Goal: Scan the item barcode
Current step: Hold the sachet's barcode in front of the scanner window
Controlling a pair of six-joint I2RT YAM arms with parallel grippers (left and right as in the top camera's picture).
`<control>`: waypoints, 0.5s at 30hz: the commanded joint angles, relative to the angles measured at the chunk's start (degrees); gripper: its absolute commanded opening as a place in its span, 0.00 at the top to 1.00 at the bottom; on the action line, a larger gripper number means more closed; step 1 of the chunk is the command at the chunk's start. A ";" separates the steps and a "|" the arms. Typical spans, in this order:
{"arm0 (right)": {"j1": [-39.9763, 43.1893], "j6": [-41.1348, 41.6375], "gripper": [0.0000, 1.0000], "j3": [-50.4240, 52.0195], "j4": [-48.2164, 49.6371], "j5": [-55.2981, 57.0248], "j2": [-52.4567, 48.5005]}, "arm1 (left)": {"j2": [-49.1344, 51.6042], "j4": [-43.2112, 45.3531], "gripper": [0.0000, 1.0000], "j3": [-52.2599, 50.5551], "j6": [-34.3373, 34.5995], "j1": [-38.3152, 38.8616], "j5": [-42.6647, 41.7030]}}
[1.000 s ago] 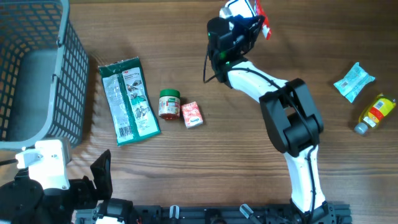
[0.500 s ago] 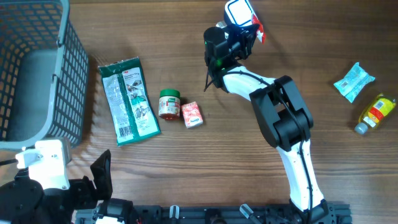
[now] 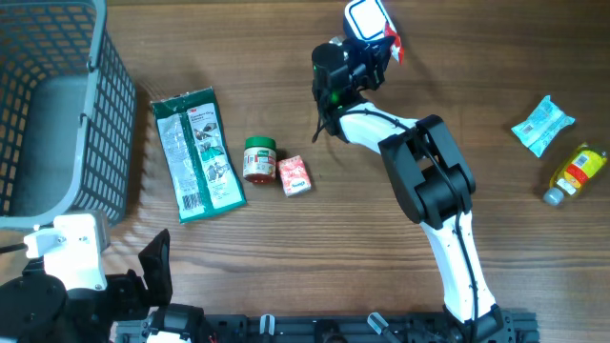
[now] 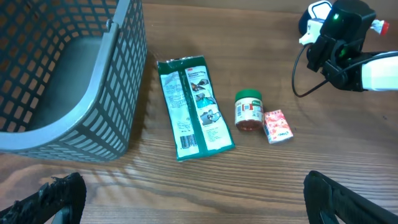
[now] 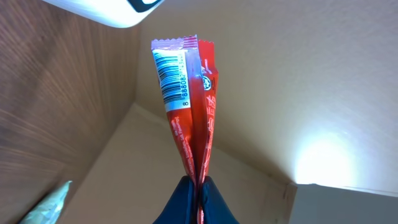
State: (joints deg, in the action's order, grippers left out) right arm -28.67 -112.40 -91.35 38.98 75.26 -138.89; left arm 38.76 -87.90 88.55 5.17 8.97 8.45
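My right gripper (image 5: pixel 200 186) is shut on the bottom edge of a red snack packet (image 5: pixel 193 106), which it holds upright. The packet's white barcode (image 5: pixel 171 71) faces the camera, close to the white scanner (image 5: pixel 118 9). From overhead, the right gripper (image 3: pixel 374 48) is at the table's far edge with the red packet (image 3: pixel 393 45) beside the scanner (image 3: pixel 364 16). My left gripper (image 4: pixel 196 202) is open wide and empty over bare wood at the near left. Its dark fingertips (image 4: pixel 62 193) show at the frame's lower corners.
A grey mesh basket (image 3: pixel 105 105) stands at the far left. Right of it lie a green packet (image 3: pixel 195 152), a green-lidded jar (image 3: pixel 259 158) and a small pink box (image 3: pixel 294 175). A pale blue packet (image 3: pixel 542 124) and a yellow bottle (image 3: pixel 575 172) lie at the right edge.
My right arm has shifted slightly left, bringing the red packet closer to the scanner. The left arm has not moved.
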 commanded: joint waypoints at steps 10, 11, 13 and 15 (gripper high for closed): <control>1.75 -5.33 0.96 -2.27 0.44 -2.62 -1.38 | -0.04 0.11 0.00 0.07 -0.68 -0.20 -0.31; 1.73 -5.46 0.96 -2.56 0.44 -2.91 -1.40 | -0.04 0.11 0.00 0.07 -0.68 -0.20 -0.28; 1.64 -5.73 0.96 -3.32 0.44 -3.28 -1.40 | -0.04 0.11 0.00 0.07 -0.68 -0.20 -0.31; 1.64 -5.75 0.96 -3.74 0.42 -4.22 -1.40 | -0.04 0.11 0.00 0.07 -0.68 -0.20 -0.31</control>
State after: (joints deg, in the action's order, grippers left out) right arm -26.85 -117.32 -92.82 39.07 73.14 -138.91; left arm 38.76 -87.90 88.55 5.17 8.97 8.45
